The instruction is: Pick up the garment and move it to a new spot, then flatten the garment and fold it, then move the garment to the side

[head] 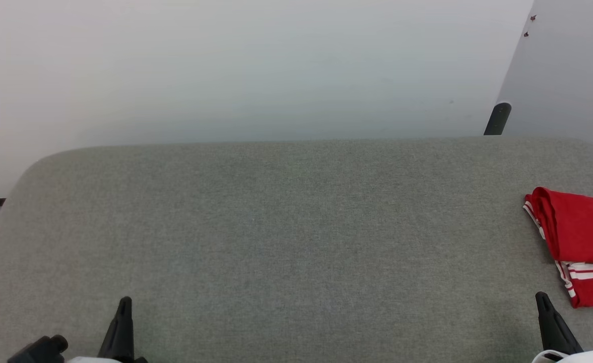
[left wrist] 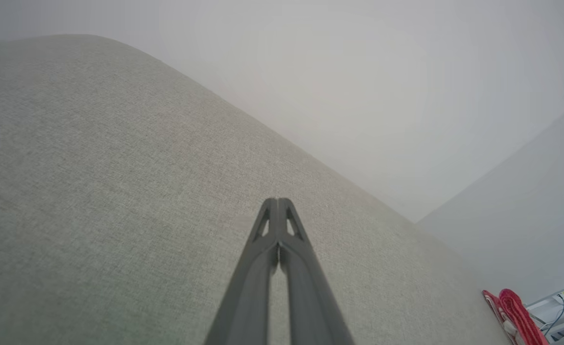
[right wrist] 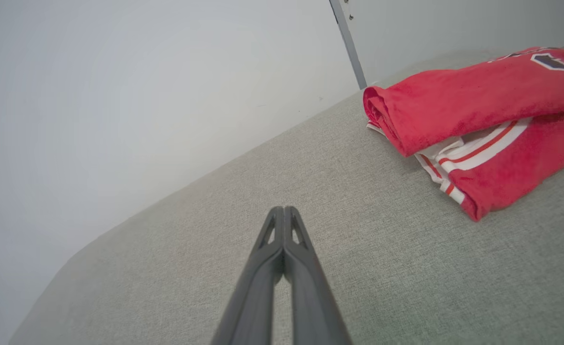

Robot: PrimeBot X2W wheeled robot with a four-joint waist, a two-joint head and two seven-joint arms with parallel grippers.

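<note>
Presently, item one: garment (head: 578, 237), red with red-and-white striped trim, folded, lying at the right edge of the grey fabric surface (head: 286, 227). Item two: left hand (head: 124, 302), fingers pressed together, empty, at the near left. Item three: right hand (head: 542, 298), fingers likewise together, empty, near the garment but apart from it.
</note>
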